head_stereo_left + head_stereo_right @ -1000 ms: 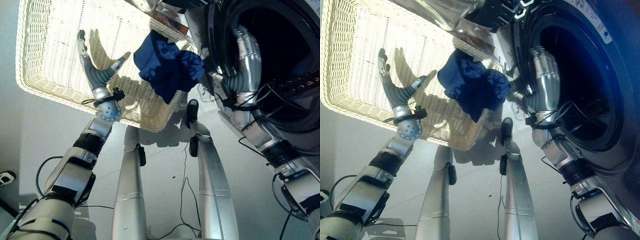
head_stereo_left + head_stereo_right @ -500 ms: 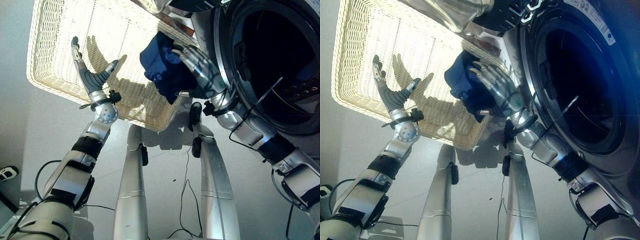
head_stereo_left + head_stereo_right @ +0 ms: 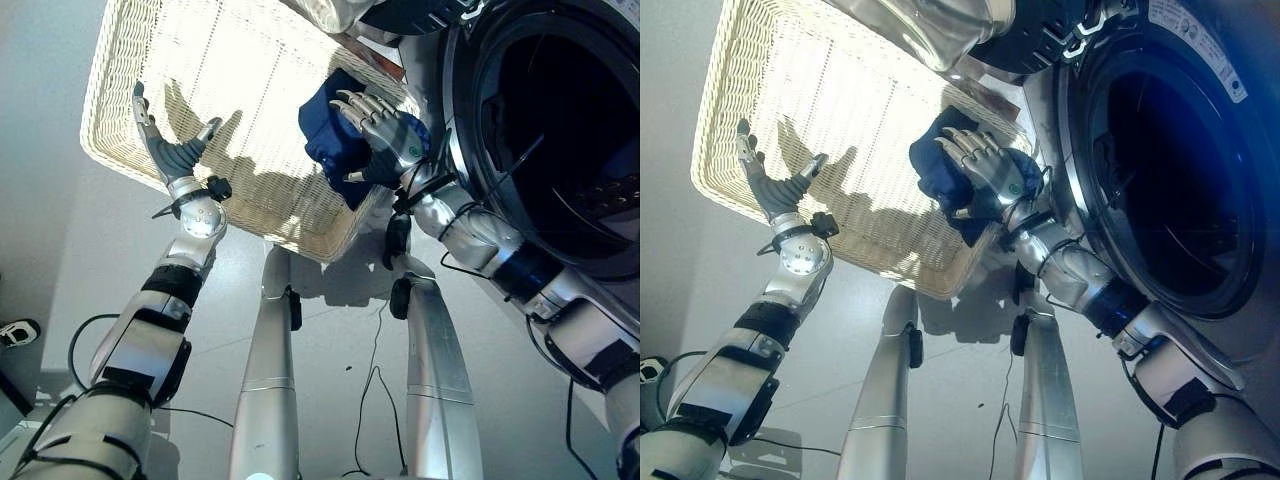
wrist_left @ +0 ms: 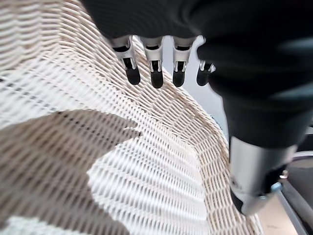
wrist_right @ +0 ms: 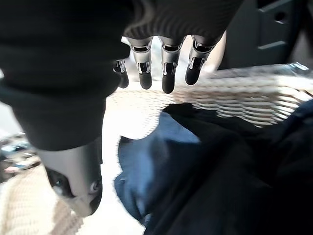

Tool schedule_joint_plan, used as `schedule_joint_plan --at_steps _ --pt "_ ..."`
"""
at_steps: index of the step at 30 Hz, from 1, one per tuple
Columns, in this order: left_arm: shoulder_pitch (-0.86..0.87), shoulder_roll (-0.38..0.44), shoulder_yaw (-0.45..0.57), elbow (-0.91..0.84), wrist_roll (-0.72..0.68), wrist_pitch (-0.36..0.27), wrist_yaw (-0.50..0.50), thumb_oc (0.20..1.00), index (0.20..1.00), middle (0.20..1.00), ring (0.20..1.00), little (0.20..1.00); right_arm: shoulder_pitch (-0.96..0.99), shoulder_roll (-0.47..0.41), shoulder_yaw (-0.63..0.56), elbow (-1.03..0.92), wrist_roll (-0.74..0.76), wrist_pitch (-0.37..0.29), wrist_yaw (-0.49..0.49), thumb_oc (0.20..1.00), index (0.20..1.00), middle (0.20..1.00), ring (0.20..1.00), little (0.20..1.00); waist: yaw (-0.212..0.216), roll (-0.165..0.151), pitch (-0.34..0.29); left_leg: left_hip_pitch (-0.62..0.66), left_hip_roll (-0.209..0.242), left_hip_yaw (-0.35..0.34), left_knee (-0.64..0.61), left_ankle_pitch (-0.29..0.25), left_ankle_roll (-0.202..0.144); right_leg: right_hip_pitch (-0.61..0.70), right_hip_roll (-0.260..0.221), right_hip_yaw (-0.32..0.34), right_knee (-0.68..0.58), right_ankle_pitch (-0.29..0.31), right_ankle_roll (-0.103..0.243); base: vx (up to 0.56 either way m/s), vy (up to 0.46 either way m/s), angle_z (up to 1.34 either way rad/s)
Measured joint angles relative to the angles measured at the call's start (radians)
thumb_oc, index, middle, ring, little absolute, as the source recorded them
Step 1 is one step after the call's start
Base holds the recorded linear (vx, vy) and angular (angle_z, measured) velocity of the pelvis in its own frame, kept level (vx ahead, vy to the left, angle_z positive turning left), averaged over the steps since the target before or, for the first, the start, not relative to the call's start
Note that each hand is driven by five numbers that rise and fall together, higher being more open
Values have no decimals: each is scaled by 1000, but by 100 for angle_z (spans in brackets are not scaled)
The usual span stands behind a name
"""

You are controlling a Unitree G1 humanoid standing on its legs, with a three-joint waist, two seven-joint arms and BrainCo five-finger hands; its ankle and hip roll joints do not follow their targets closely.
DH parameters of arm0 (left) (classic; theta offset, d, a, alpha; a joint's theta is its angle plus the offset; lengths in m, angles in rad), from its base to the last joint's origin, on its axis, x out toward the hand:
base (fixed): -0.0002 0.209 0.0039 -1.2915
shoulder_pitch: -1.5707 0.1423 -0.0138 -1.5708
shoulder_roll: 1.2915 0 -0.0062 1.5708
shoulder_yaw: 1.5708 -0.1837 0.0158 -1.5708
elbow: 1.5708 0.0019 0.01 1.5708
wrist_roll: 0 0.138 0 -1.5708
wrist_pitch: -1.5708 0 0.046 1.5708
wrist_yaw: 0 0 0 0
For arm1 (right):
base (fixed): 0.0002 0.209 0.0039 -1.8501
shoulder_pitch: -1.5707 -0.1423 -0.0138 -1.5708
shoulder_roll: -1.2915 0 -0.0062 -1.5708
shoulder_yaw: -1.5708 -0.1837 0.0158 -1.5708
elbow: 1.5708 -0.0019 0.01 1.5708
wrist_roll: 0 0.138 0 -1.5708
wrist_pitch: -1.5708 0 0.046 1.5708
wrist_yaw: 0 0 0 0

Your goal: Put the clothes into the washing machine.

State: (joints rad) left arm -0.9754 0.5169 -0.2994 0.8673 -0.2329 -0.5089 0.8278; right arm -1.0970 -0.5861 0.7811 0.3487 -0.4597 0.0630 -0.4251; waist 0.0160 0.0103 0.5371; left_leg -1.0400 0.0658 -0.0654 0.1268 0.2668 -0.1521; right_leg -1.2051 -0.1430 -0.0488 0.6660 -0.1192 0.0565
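One dark blue garment (image 3: 335, 145), bunched, lying in the wicker basket's corner nearest the washing machine and draped over the rim there.

One right hand (image 3: 385, 140), directly above the garment; the right wrist view shows its fingers (image 5: 167, 63) extended and spread, thumb apart, with the cloth below them. Whether they touch the cloth cannot be told; nothing is gripped.

One cream wicker basket (image 3: 160, 60), rectangular; contents: the blue garment alone, at 3 o'clock within it.

One left hand (image 3: 165, 140), over the basket's 9 o'clock side, fingers straight, thumb out, holding nothing.

One washing machine (image 3: 1200, 60), at 3 o'clock of the basket, its round opening (image 3: 1170, 170) uncovered and dark inside; contents cannot be told.
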Motion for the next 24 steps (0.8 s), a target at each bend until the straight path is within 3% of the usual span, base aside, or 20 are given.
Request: schedule_joint_plan --at_steps 4,9,18,24 --pt "-33 -3 -1 26 0 0 -21 1000 1000 1000 1000 1000 -76 64 51 110 0 120 7 1000 1000 1000 1000 1000 3 0 0 0 1 -8 2 1 -1 5 -1 -7 1 -1 -1 0 0 0" --pt "-48 -19 -3 29 -1 0 -24 1000 1000 1000 1000 1000 -105 60 86 199 19 257 65 1000 1000 1000 1000 1000 29 2 -1 1 3 -22 3 -1 -7 11 -1 -20 7 -4 -6 9 -8 3" --pt "-58 -20 -33 28 -25 0 -24 1000 1000 1000 1000 1000 -161 82 117 254 16 314 156 1000 1000 1000 1000 1000 37 2 -1 1 3 -37 4 2 -10 15 -2 -33 13 -6 -9 5 -8 0" --pt "-57 -25 -35 20 -22 0 -13 1000 1000 1000 1000 1000 -161 61 127 252 -76 318 225 1000 1000 1000 1000 1000 44 2 -1 0 4 -44 3 3 -11 16 -1 -38 16 -9 -12 0 0 0"
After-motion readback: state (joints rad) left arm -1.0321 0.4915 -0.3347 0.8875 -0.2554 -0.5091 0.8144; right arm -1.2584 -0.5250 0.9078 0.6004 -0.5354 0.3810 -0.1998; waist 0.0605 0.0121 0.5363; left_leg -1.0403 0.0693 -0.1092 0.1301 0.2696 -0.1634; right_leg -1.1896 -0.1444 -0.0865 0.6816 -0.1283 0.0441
